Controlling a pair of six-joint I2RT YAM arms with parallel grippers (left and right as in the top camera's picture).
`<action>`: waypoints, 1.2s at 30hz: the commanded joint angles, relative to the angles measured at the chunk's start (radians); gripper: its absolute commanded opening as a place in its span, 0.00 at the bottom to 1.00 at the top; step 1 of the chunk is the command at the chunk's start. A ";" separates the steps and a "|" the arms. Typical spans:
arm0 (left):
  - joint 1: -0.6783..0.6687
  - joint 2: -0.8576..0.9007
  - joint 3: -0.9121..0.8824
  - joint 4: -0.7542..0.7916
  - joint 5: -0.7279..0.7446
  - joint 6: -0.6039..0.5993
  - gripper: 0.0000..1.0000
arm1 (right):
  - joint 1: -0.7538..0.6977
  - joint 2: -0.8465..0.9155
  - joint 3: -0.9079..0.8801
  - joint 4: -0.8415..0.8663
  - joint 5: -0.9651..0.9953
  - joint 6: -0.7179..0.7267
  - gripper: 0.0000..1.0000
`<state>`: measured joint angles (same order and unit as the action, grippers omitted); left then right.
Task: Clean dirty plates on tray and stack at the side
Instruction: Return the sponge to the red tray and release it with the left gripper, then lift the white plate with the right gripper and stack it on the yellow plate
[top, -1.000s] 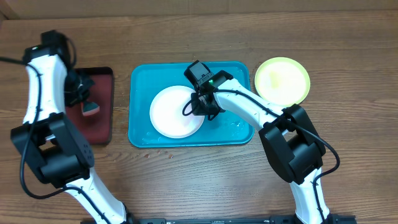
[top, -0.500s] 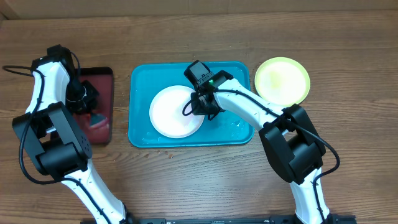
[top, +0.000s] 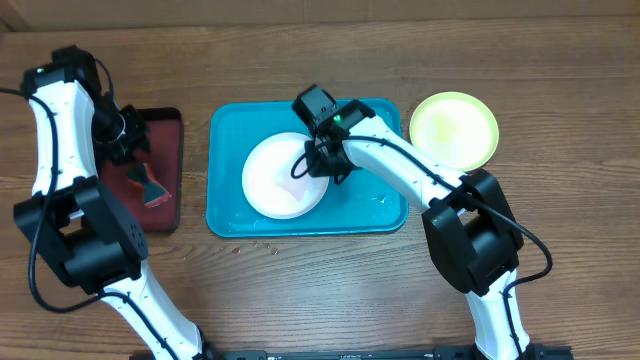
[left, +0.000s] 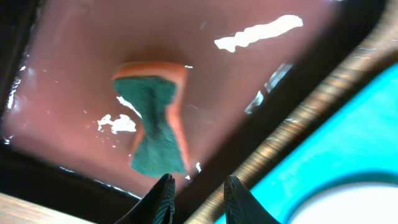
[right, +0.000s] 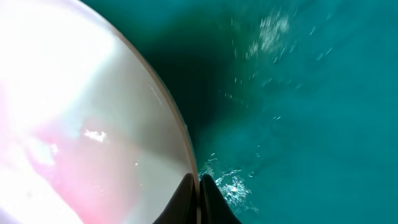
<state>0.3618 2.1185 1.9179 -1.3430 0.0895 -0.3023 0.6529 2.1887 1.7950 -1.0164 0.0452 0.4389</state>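
A white plate (top: 283, 178) lies in the turquoise tray (top: 228, 205), faintly pink in the right wrist view. My right gripper (top: 318, 166) is shut on its right rim, the fingertips (right: 186, 193) pinching the edge of the plate (right: 74, 124) over the wet tray floor (right: 298, 93); a shadow under that rim suggests it is lifted. A yellow-green plate (top: 453, 130) sits on the table right of the tray. My left gripper (top: 133, 148) hovers over a dark red tray (top: 165, 125), jaws open and empty (left: 198, 199). A green and orange sponge (left: 152, 124) lies loose there.
The sponge (top: 150, 184) rests on the dark red tray's lower half, left of the turquoise tray. Water drops glisten on the turquoise tray floor. A few crumbs lie on the wooden table (top: 300, 280) in front of the tray.
My left gripper has begun to open above the sponge, which lies on the red tray. The right gripper has risen slightly with the plate rim.
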 joint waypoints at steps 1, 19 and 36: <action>-0.005 -0.071 0.031 -0.008 0.077 0.033 0.47 | -0.008 -0.037 0.117 -0.045 0.100 -0.055 0.04; -0.007 -0.071 0.030 -0.010 0.076 0.034 1.00 | 0.088 -0.051 0.531 -0.378 0.821 -0.386 0.04; -0.008 -0.071 0.030 -0.010 0.076 0.034 1.00 | 0.251 -0.051 0.531 -0.351 1.290 -0.706 0.04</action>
<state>0.3599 2.0682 1.9335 -1.3506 0.1505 -0.2844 0.8860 2.1788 2.2982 -1.3724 1.2427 -0.2031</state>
